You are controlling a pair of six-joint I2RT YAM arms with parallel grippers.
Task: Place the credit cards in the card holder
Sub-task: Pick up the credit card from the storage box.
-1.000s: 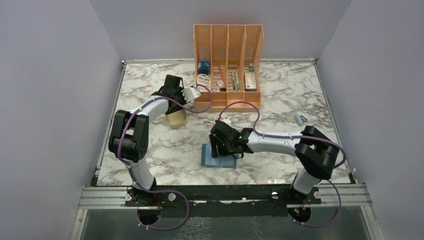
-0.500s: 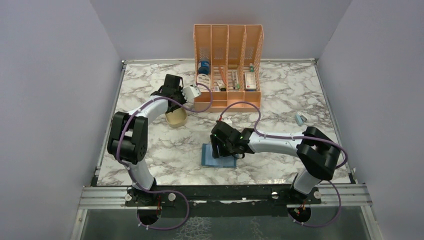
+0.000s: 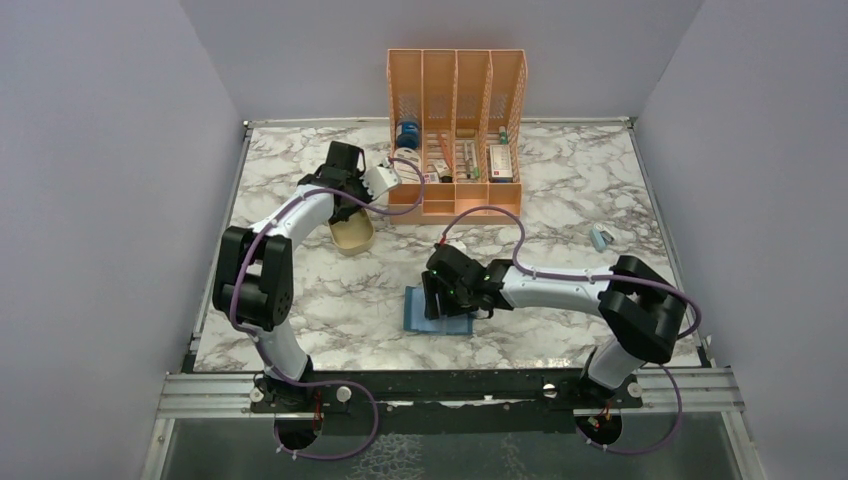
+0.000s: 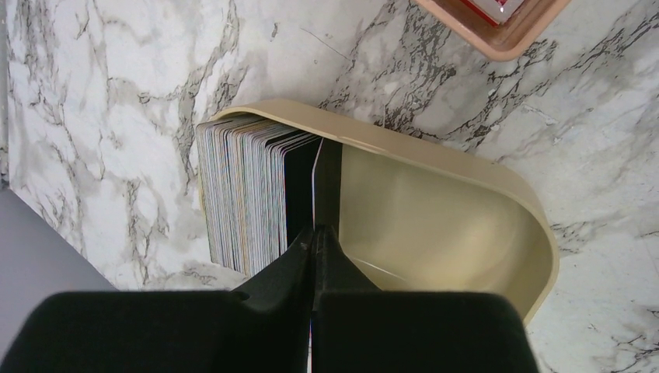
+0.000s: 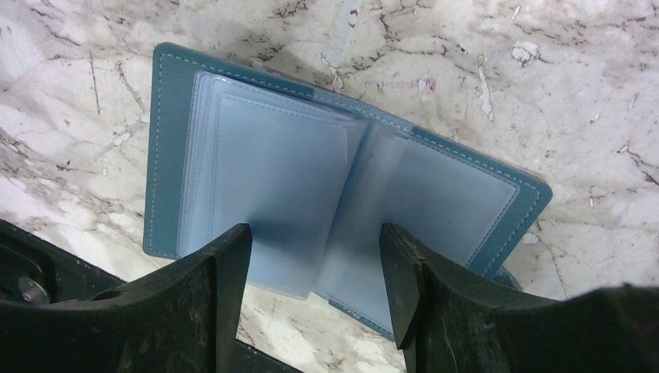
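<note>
Marble worktop: grey-veined, carried everything.
Card holder: teal, lay open and flat on the worktop, front middle in the top view; pale blue clear sleeves faced up.
Right gripper: hung low over the card holder, jaws spread wide with one finger over each half, gripping nothing; could not tell if it touched the sleeves.
Credit cards: stood on edge, packed in a row at one end of the tray, with mixed pale and dark faces.
Beige tray: shallow with rounded corners, sat near the organiser's front left corner, not touching it.
Left gripper: was over the tray, jaws pressed together on the thin edge of the end card of the row.
Orange organiser: slotted, stood at the back of the worktop with small boxes and bottles in its compartments.
</note>
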